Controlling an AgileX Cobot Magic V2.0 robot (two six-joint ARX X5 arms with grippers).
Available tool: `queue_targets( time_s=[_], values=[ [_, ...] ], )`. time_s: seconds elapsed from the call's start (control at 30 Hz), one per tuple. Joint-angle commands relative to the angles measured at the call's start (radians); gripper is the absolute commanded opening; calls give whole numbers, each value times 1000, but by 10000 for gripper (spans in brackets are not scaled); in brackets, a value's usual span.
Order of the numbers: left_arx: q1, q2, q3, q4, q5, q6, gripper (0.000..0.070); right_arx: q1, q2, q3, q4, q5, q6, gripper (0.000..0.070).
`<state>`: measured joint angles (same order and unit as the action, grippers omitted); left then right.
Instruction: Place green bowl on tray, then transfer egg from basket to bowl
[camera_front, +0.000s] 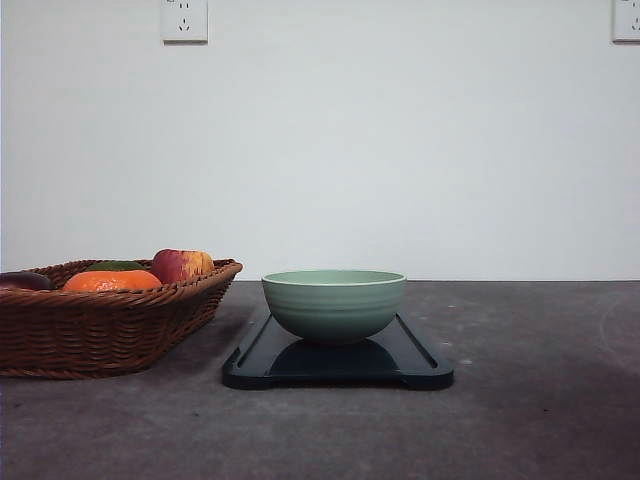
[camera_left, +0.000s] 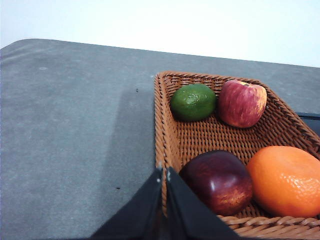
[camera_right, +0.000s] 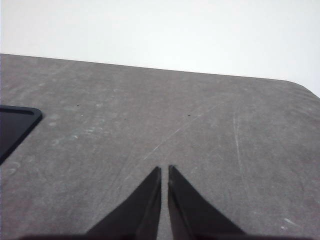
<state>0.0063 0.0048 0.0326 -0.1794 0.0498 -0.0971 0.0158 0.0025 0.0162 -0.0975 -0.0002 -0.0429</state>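
Bowl (camera_front: 334, 305) mid-tray (camera_front: 420, 365); basket (camera_front: 100, 325) rim near tray's edge

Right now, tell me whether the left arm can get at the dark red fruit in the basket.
Probably yes: the left gripper sits at the basket rim, jaws shut, beside the uncovered dark red fruit.

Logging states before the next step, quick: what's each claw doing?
Left claw: closed, empty, at the basket rim.
Right claw: closed, empty, above the table.
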Motion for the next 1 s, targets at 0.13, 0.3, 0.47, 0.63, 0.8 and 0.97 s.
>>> queue_targets(
  time_s=[0.13,0.3,0.47,0.63,0.8,0.97],
  values=[
    [3,0,-19,-8,-2,6,0,0,1,-4,8,1,17,17],
    [3,0,-19,-8,-2,6,0,0,1,-4,8,1,17,17],
    [3,0,-19,-8,-2,6,0,0,1,-4,8,1,17,17],
    [3,0,-19,-8,-2,6,0,0,1,-4,8,1,16,17],
    [3,0,-19,-8,-2,6,0,0,1,-4,8,1,17,17],
    [3,0,-19,-8,-2,7,0,0,1,-4,8,1,17,17]
  ],
)
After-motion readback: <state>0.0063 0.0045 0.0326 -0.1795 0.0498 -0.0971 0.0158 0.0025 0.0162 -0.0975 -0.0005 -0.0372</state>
